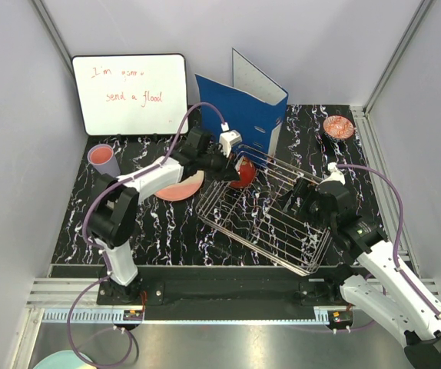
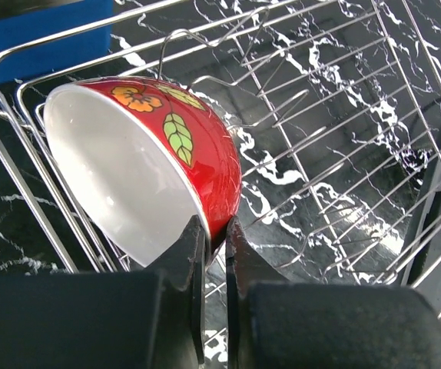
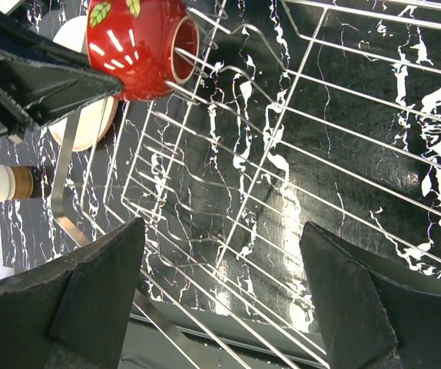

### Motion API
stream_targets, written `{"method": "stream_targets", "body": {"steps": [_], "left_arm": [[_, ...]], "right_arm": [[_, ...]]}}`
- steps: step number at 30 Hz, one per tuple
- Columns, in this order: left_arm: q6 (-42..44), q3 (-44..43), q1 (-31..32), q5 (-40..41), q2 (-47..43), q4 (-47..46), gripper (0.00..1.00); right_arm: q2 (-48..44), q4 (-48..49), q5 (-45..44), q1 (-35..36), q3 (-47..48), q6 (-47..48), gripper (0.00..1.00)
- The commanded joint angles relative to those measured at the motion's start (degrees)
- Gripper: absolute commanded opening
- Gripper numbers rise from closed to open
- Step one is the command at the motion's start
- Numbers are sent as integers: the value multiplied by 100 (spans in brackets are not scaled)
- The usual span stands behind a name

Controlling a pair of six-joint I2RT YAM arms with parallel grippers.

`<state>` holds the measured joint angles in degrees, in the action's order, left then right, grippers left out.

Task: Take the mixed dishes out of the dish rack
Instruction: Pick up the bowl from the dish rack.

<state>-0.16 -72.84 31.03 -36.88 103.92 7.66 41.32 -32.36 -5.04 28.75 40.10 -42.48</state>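
My left gripper (image 1: 232, 171) is shut on the rim of a small red-patterned bowl (image 1: 243, 174) at the far left corner of the silver wire dish rack (image 1: 253, 240). In the left wrist view its fingertips (image 2: 197, 231) pinch the wall of the bowl (image 2: 144, 154), which is tipped on its side over the rack wires (image 2: 336, 115). My right gripper (image 1: 297, 196) is open and empty above the right part of the rack; in its wrist view (image 3: 222, 227) it looks down through the rack floor (image 3: 282, 154) and shows the bowl (image 3: 140, 46) at the top left.
A cream-and-pink plate (image 1: 180, 188) lies on the table left of the rack. A pink cup (image 1: 104, 159) stands at the far left. Another red-patterned bowl (image 1: 338, 127) sits at the back right. A blue binder (image 1: 243, 108) and a whiteboard (image 1: 128, 92) stand behind.
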Motion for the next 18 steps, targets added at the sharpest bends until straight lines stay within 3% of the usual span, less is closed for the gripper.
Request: {"method": "stream_targets", "body": {"steps": [1,8,18], "left_arm": [[157,129,-18,901,-713,-142,0],[245,-177,-18,1613,-1523,68,0],[456,-776,-9,1790,-2042,684,0]], "right_arm": [[-63,177,-15,-19,33,-32,89],[-28,256,20,-10,86,-59,89],[-19,335,56,-19,112,-94,89]]}}
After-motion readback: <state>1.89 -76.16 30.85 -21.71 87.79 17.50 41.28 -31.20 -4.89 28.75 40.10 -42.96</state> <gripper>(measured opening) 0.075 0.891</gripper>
